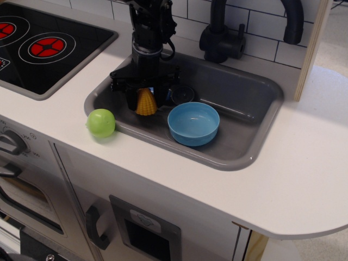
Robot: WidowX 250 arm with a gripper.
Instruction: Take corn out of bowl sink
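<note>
White counter (304,179) of a toy kitchen, with black stovetop (38,49) at far left and black faucet (220,32) behind the basin. Grey sink (261,136) set into the counter, rounded corners, holding the bowl and utensil. Light-blue bowl (193,123) on the sink floor, upright and empty. Gripper (145,97) low in the left part of the sink, fingers closed on the corn (145,103) — yellow-orange, bumpy, narrow end up, wide end at or just above the sink floor; contact with the floor not resolvable. Corn clear of the bowl, just beside its left rim. Green ball (101,123) on the counter at the sink's left edge, apart from the gripper. Small dark round item and a blue-handled utensil behind the gripper, partly hidden.

Step in hand, as judged: placement — corn already out of the bowl, set-down under way. Next move: release onto the sink floor, then a straight lift clear of corn and bowl rim.
</note>
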